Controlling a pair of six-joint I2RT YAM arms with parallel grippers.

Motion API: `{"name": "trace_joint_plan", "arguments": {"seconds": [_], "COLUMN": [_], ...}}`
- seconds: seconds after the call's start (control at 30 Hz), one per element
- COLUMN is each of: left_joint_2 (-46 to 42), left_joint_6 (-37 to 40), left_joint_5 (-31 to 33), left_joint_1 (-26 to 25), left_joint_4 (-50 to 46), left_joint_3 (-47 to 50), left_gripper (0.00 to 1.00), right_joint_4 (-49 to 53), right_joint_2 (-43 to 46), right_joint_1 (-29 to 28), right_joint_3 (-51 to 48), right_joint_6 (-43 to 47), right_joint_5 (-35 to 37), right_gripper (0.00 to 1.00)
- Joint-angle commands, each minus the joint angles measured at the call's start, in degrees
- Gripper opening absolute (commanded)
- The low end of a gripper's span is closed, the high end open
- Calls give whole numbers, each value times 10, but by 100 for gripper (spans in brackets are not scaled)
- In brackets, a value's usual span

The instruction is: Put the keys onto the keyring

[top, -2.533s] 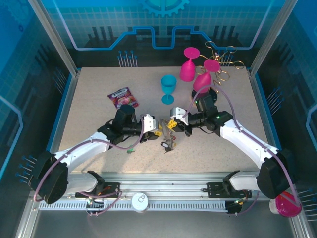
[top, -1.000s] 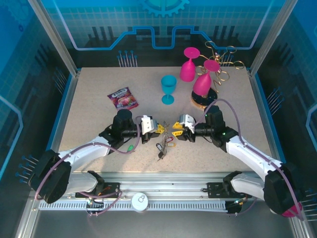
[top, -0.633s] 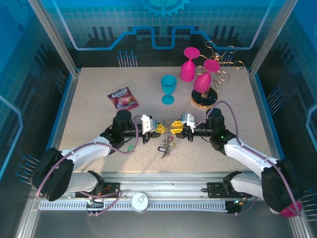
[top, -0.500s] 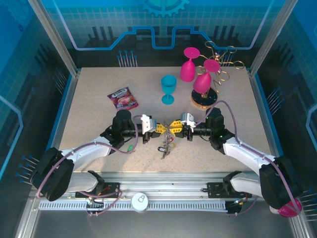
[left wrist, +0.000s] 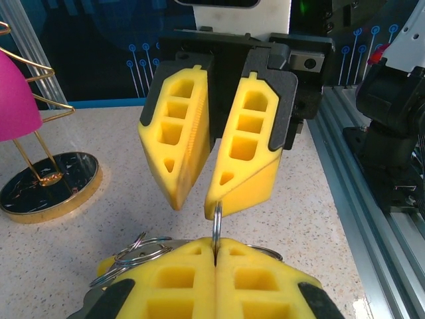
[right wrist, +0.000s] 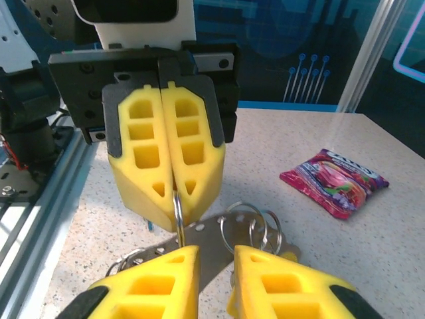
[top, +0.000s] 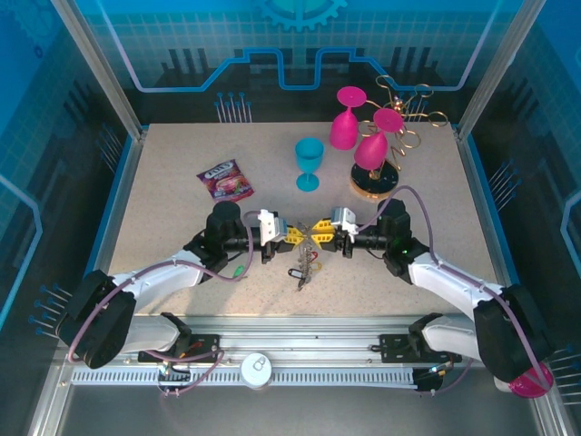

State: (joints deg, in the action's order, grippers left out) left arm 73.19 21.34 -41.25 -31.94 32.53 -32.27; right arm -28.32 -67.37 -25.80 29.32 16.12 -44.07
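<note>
We pinch the keyring (left wrist: 217, 226) in our left tool (left wrist: 216, 256). Our right tool (left wrist: 197, 203) faces it, fingers apart; keys (top: 304, 270) hang below.

Speckled beige tabletop (top: 163, 227) enclosed by translucent blue circuit-patterned wall panels (top: 182, 41) on silver aluminium frame posts (top: 100, 68), evenly lit.

- Two pink goblets (top: 344, 125) (top: 370, 150)
- One blue goblet (top: 309, 162)
- One gold wire rack (top: 414, 115)
- One snack packet (top: 226, 179)
- One keyring (top: 306, 259)
- One bunch of keys (top: 301, 272), too small to count singly
- Two robot arms (top: 159, 274) (top: 449, 272)
</note>
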Motion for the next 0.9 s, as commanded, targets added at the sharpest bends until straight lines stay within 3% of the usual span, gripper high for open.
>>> {"name": "trace_joint_plan", "arguments": {"seconds": [0.0,0.13,0.63,0.73,0.8,0.87], "left_joint_2": [-1,-1,-2,-2,-1,-1], "left_joint_6": [13,12,8,8,7,8], "left_joint_5": [-13,-16,-23,-23,-21,-12], "left_joint_1": [-2,-3,-3,-3,-3,-3], "left_joint_4": [34,37,41,43,42,39], "left_joint_3": [4,4,5,5,5,5], "left_gripper": [0,0,0,0,0,0], "right_joint_4": [17,29,-53,-60,-57,-39], "right_joint_2": [20,11,-39,-44,-46,-42], "right_joint_1": [6,-4,-22,-22,-23,-23], "right_joint_3": [-4,6,29,31,35,41], "right_joint_6": [29,27,-15,-21,-21,-14], "right_joint_5": [-2,-36,-50,-54,-56,-49], "right_gripper": [23,24,19,11,0,0]}}
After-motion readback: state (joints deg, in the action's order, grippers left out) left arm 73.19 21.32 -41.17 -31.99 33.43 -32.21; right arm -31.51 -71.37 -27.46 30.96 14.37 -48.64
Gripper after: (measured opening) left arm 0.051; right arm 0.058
